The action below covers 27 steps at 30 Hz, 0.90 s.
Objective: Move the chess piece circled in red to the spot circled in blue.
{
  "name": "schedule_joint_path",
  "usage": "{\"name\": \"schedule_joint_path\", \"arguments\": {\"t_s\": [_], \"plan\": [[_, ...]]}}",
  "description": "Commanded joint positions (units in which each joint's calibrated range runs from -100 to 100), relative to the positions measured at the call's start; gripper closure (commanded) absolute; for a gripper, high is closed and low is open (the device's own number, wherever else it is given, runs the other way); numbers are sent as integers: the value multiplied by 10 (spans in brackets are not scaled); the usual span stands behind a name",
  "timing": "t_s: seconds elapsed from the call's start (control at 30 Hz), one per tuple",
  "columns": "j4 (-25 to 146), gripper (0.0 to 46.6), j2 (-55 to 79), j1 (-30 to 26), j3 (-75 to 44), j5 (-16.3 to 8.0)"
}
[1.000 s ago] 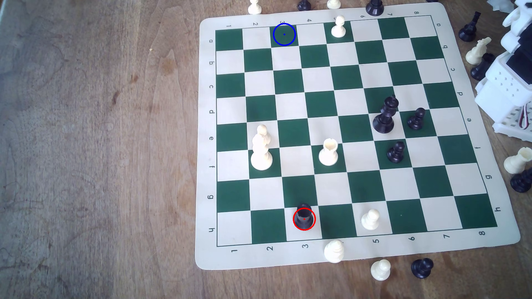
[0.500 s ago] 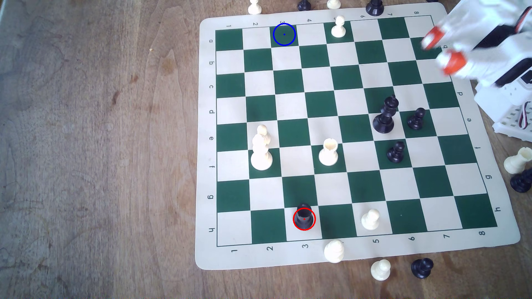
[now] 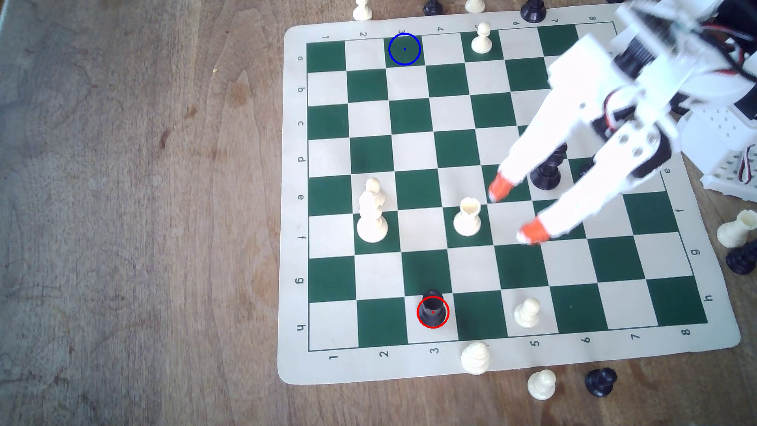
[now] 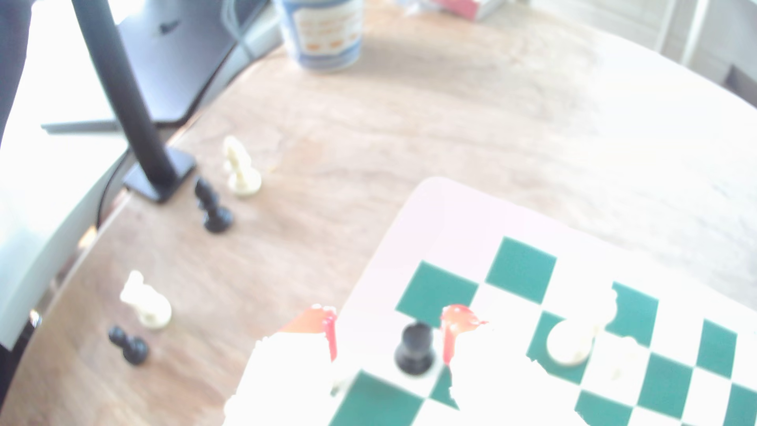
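Two fingers: gripper (image 3: 514,213) part open, holding nothing (mid-board).
Rook (image 3: 432,311): edge row, well apart.
Spot (image 3: 404,49): unoccupied.

The open gripper (image 3: 516,213) hovered over the middle of the board (image 3: 508,368), well apart from the black rook (image 3: 432,309) ringed in red.

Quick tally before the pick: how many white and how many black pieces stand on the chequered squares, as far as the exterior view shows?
White pieces: 5
Black pieces: 3, the rook, the king and a partly hidden pawn
Total: 8 in sight; the arm covers squares beside the king, so more may stand there.
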Motion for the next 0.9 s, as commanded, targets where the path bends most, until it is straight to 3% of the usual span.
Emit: {"name": "schedule_joint_path", "arguments": {"t_s": [0.0, 0.17, 0.33, 0.6, 0.87], "plan": [[76, 317, 109, -4, -190, -8], [140, 314, 213, -3, -311, -15], [191, 280, 322, 10, -430, -35], [213, 287, 447, 22, -490, -33], [208, 283, 473, 36, -496, -35]]}}
